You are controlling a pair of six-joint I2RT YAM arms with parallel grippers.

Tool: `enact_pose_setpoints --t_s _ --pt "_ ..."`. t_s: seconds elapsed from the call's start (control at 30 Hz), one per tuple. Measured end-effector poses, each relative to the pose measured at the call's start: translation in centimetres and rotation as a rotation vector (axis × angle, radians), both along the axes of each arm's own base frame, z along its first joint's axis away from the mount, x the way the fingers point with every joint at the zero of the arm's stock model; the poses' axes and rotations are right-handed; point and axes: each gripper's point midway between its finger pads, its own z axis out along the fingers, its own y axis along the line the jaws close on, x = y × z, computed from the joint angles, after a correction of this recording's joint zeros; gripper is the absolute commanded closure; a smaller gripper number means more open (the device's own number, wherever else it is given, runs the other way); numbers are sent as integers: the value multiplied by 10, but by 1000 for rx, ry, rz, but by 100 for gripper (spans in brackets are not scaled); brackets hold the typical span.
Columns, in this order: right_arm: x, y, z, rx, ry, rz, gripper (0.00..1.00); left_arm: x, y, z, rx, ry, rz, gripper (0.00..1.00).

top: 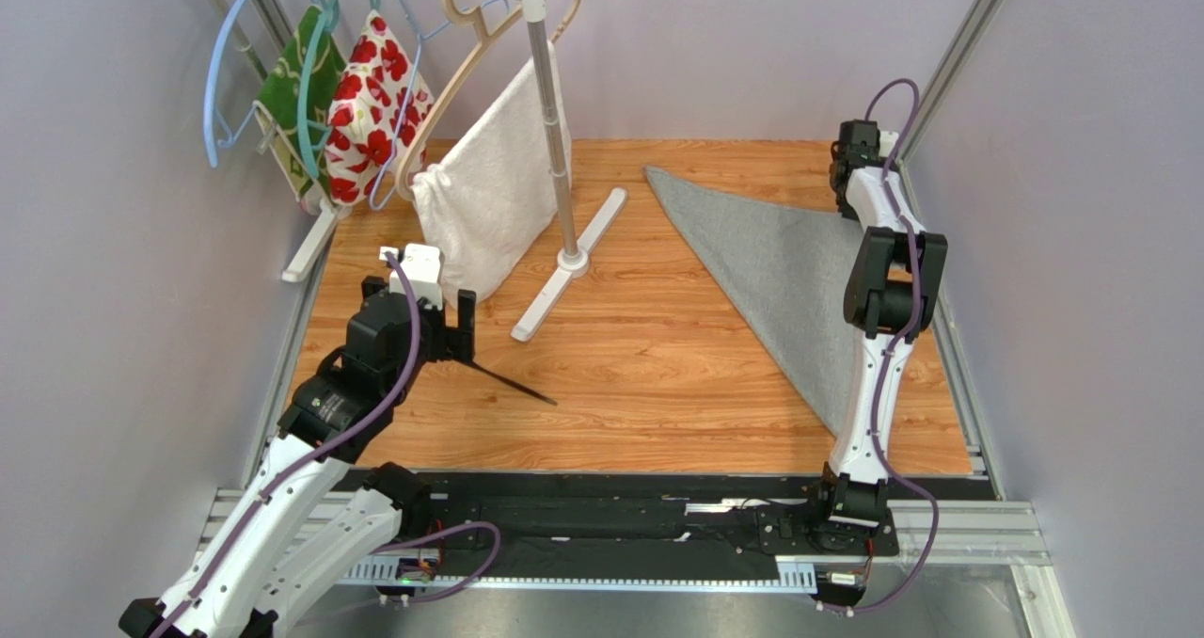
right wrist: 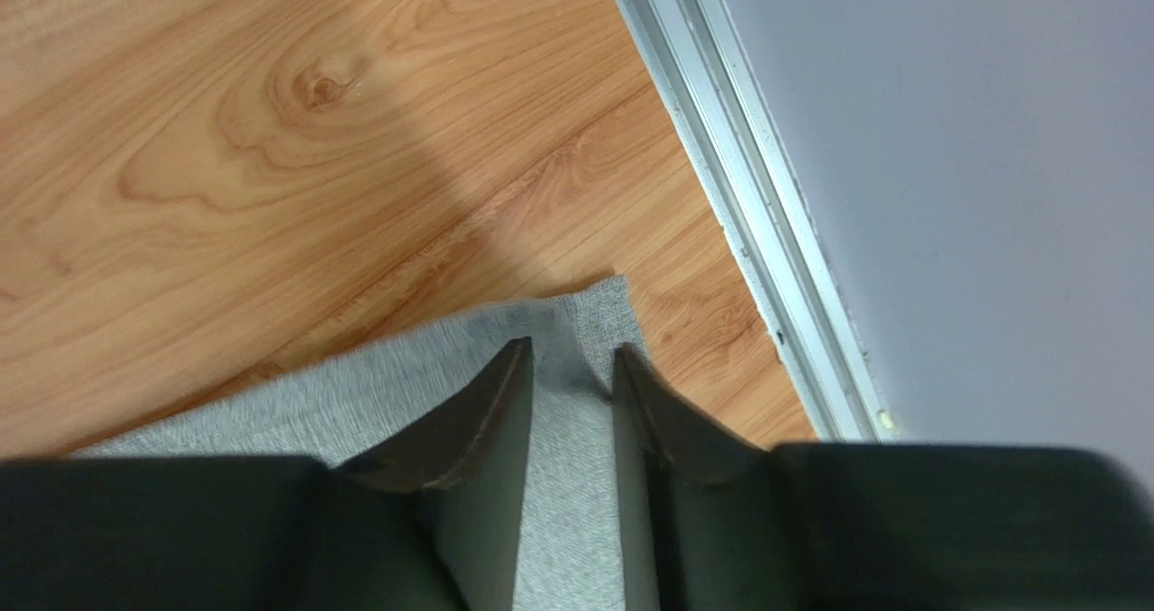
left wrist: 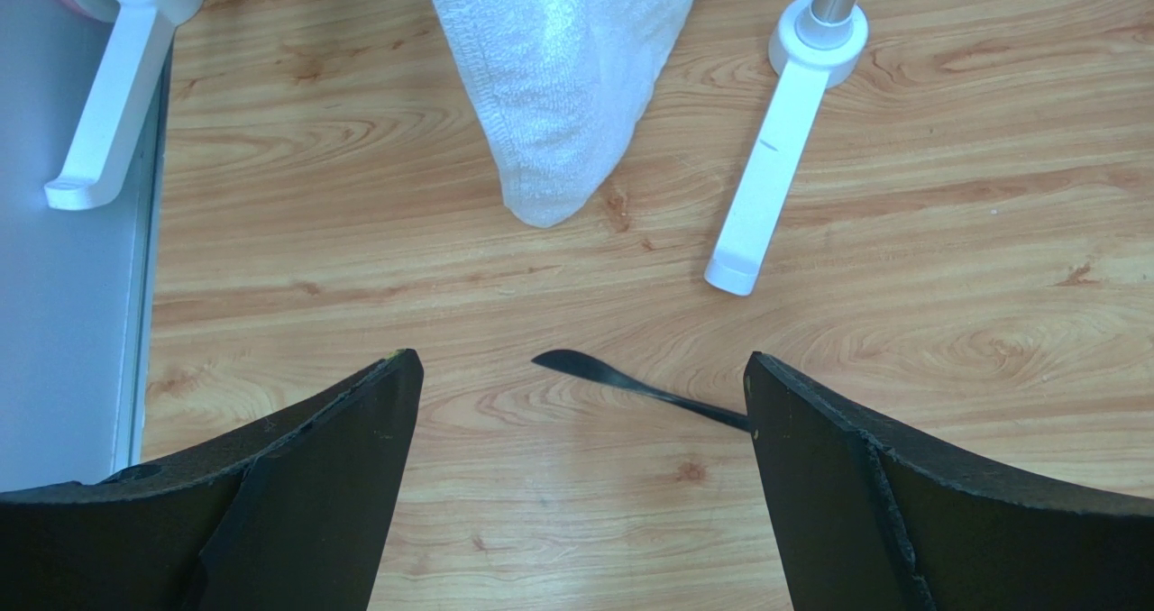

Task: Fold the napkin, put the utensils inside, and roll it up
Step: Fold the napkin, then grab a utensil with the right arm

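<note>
Left gripper fills the near edge of its wrist view, fingers spread wide, nothing held. Utensil lies flat on the bare table between them, one end hidden behind a finger. Right gripper sits over a napkin corner by the right rail, jaws narrowly parted, cloth not pinched as far as I can see. Napkin is a folded triangle at the right side, well apart from the utensil.

Risks:
- The utensil is thin and flat on wood, so your fingers may skid over it or shove it.
- White cloth and rack foot are near, and wide jaws may snag them.
- Lift the right arm with that small gap and the corner may drag, undoing the fold.
</note>
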Motion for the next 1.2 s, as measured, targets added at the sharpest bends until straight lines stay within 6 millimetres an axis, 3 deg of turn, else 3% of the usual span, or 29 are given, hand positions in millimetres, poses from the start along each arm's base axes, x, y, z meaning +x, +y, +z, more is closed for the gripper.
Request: enact_pose_setpoints --t_s 0.03,0.13,0.33,0.47,0.57,0.63,0.7,0.77,0.9,0.93,0.97,1.07,1.13,1.2 --pt "1 0 0 1 -2 3 38 0 0 0 0 0 0 2" --pt "3 2 -1 12 1 28 28 0 0 0 1 1 0 2" --pt "7 9 7 42 -28 76 29 0 0 -1 1 2 -1 2" --pt "1 19 37 83 -81 100 35 0 0 0 -2 -2 -1 2" --pt "-12 42 65 165 -151 124 38 -1 -1 1 -5 -5 -4 2" --pt "-34 70 77 244 -201 171 39 -1 -1 2 -8 -6 -8 2" --pt "-65 120 81 313 -206 261 40 -1 -2 2 -10 -6 -13 3" --pt "-90 185 78 359 -192 397 40 -2 -2 2 -13 -8 -15 3" --pt "-157 373 56 446 -113 840 41 -2 -2 3 -15 -9 -11 3" --pt "-187 423 48 467 -78 968 42 -2 -2 3 -16 -9 -10 3" --pt "-212 456 43 482 -48 1060 44 -2 -1 3 -16 -9 -8 3" --pt "-275 534 33 503 4 1286 47 -3 1 5 -20 -21 4 4" --pt "-295 565 23 490 36 1367 47 -4 4 9 -24 -36 15 4" --pt "-303 589 13 475 49 1420 48 -7 8 15 -35 -62 31 4"
